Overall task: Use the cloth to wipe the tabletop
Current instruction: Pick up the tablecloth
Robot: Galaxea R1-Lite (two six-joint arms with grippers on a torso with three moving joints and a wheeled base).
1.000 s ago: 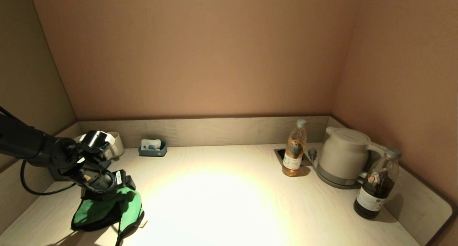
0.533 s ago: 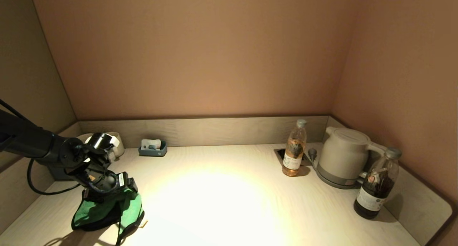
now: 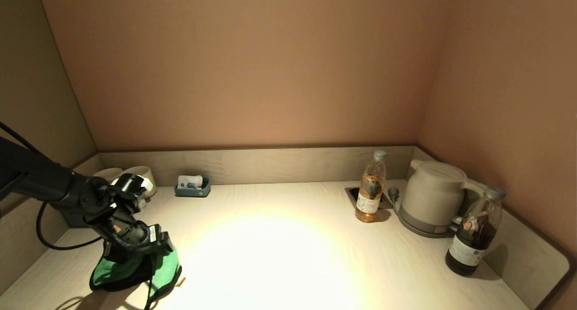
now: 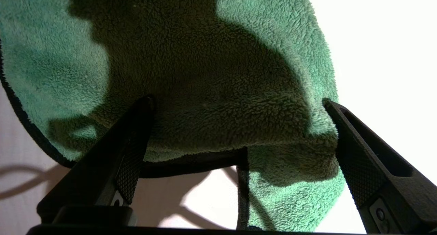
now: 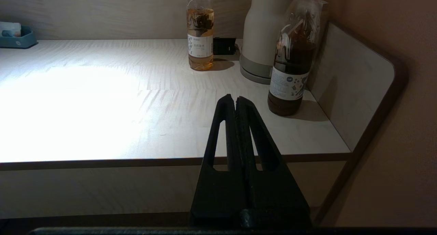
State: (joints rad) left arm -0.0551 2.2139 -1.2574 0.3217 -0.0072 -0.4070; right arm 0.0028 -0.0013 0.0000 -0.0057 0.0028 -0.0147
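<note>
The green cloth [image 3: 167, 269] with black edging lies crumpled on the pale wood-grain tabletop [image 3: 279, 247] at the front left. My left gripper [image 3: 135, 251] is down on the cloth, pointing down. In the left wrist view the left gripper [image 4: 237, 101] is open, its two fingers wide apart, straddling a raised fold of the cloth [image 4: 211, 57]. My right gripper [image 5: 235, 98] is shut and empty, parked above and just beyond the tabletop's [image 5: 102, 101] front edge, out of the head view.
Two pale cups [image 3: 139, 177] and a grey-blue tissue box [image 3: 193, 187] stand at the back left. An amber bottle [image 3: 370, 193], socket cutout [image 3: 354, 193], white kettle [image 3: 432, 197] and dark bottle [image 3: 475, 231] stand at the right. A low rim [image 3: 270, 166] borders the top.
My left gripper has come down and slightly forward onto the cloth, pressing it flatter. The cups behind it now show. The right arm has not moved.
</note>
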